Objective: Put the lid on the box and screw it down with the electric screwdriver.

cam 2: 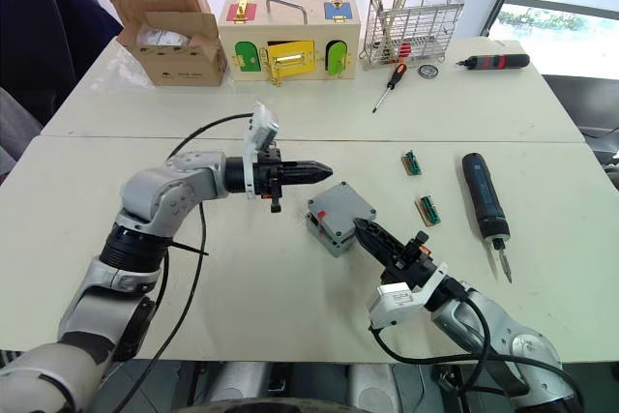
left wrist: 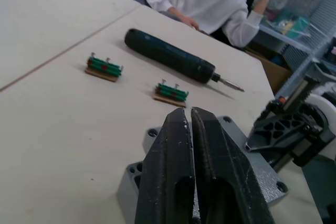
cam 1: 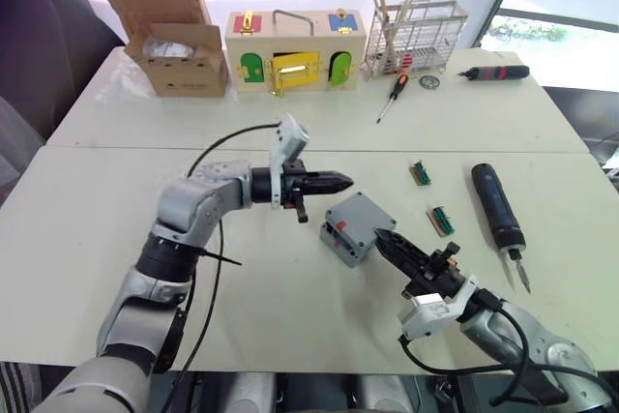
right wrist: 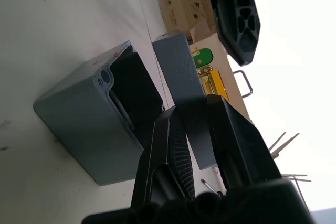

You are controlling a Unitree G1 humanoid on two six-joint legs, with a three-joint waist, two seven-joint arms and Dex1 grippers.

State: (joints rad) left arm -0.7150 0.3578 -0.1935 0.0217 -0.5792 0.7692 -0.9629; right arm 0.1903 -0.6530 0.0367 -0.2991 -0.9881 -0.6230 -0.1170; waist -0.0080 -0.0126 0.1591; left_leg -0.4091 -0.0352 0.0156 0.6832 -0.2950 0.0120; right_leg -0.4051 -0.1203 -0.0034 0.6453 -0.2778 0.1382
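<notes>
While the lid [right wrist: 181, 85] is tilting over the box [right wrist: 92, 129]: right claw [right wrist: 197, 116] is clamping the lid's edge.
Box: sitting on the table [cam 1: 290, 307], directly ahead of the right claw.
Left claw [cam 1: 340, 181]: fingers pressing together, hovering just above the box.
Electric screwdriver [cam 1: 497, 205]: lying well beyond the right claw's outer side.

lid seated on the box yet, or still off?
Not seated. The right gripper holds the lid tilted; a gap shows above the box.
</notes>
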